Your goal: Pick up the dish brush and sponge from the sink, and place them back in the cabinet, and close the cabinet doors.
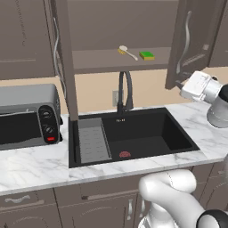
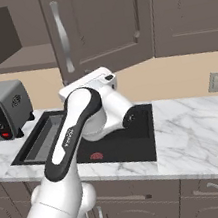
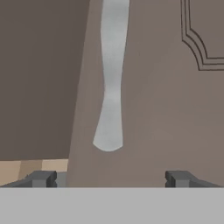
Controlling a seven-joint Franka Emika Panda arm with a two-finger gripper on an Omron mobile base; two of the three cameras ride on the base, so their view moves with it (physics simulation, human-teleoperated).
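White arm (image 2: 82,120) rises over the black sink (image 2: 137,141), before a cabinet door (image 2: 96,27)

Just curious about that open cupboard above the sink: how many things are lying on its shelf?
2: the dish brush lies left, the sponge just right of it, apart. The doors could hide more of the shelf.

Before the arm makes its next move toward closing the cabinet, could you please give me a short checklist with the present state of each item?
1. Dish brush on the cabinet shelf: ok.
2. Sponge on the shelf beside the brush: ok.
3. Sink free of both items: ok.
4. Gripper open and holding nothing: ok.
5. Gripper facing the right door, near the lower end of its silver handle: ok.
6. Both cabinet doors closed: not ok, the left door and the right door stand open.
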